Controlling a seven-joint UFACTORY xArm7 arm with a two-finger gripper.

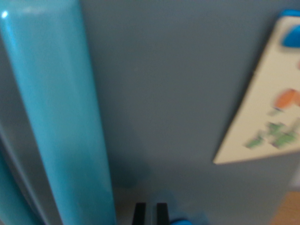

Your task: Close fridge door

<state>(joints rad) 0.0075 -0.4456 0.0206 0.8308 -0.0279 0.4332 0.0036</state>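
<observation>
The grey fridge door (178, 108) fills almost the whole wrist view, very close and blurred. A glossy teal handle (61, 122) runs from the top down the wrist view's left. My gripper (150, 213) shows at the bottom edge as two black fingertips (139, 213) standing side by side with only a thin gap, right up against the door panel. Nothing is held between them. Whether the fingertips touch the door cannot be told from the blur.
A cream card (267, 108) with orange and green pictures is stuck on the door at the wrist view's right, under a blue magnet (290, 33). A small blue piece (180, 221) sits by the fingertips. Brown floor or wood (288, 211) shows bottom right.
</observation>
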